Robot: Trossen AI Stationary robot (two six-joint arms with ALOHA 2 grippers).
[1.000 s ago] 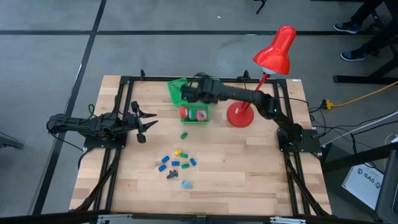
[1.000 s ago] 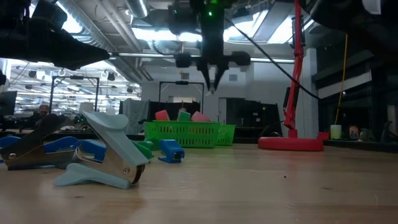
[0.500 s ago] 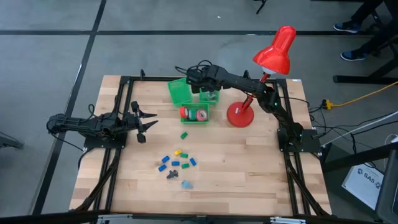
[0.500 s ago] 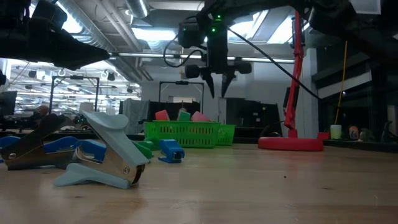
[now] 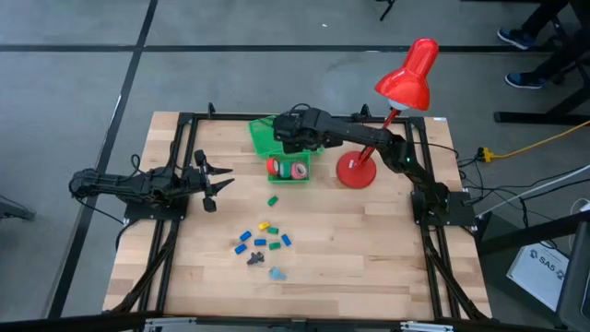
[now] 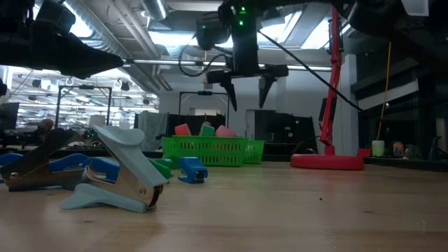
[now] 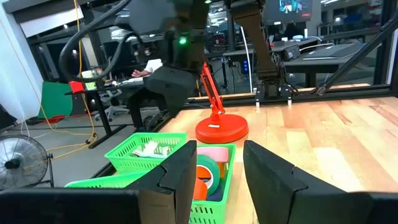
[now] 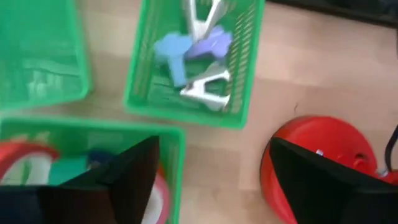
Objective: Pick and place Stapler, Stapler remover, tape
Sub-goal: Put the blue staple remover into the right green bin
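Right pincer [image 6: 245, 89], spread and empty, hangs above the green baskets [image 5: 277, 138]; left pincer [image 5: 210, 183] spread at the table's left edge.

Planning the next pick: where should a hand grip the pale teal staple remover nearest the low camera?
Probably the staple remover's raised teal upper handle, coming from above: it tilts up clear of the table, while the dark staple remover crowds one side.

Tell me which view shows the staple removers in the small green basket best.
The right wrist view: it looks straight down into the small green basket at the staple removers. The left wrist view shows pale shapes through mesh; high view has the right arm above; low view shows only the basket's wall.
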